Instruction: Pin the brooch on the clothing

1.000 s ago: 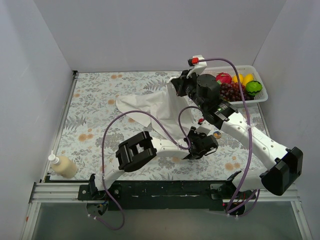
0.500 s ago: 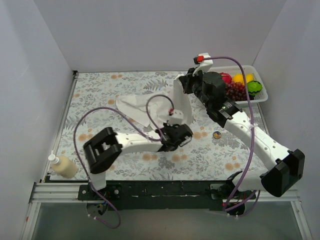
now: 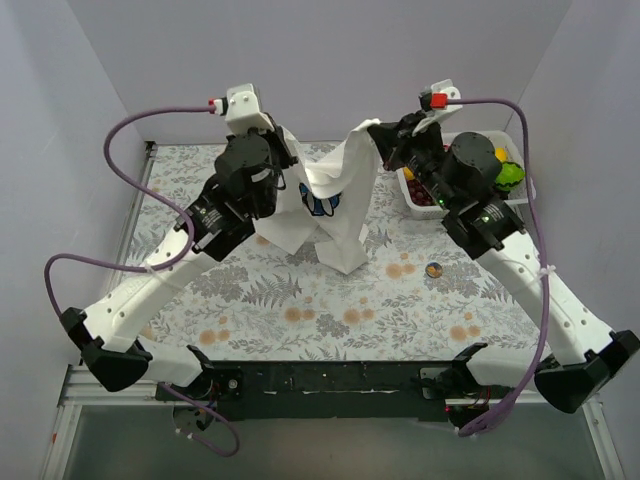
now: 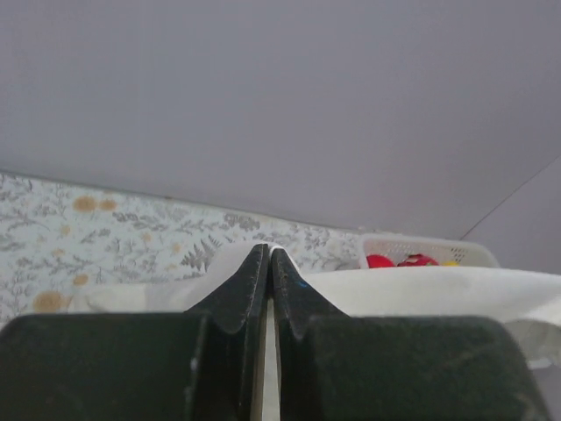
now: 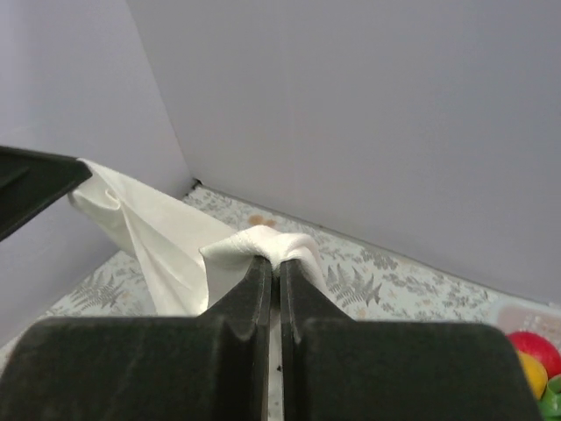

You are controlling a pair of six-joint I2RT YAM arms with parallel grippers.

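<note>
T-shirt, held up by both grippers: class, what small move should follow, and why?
Probably lower the T-shirt flat onto the table: it hangs bunched between the shut left gripper and right gripper, with the brooch lying apart on the table.

A robotics lab test cell is indicated: a table spread with a floral-print cloth (image 3: pixel 300 310) is boxed in by plain white panels (image 3: pixel 300 60). The left arm (image 3: pixel 150 280) and right arm (image 3: pixel 520 270) are bolted to an aluminium rail (image 3: pixel 100 385) and trailed by loose purple cables (image 3: pixel 130 130).

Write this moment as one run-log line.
left end effector: shut on shirt | right end effector: shut on shirt | shirt: hanging between them | brooch: on table
</note>
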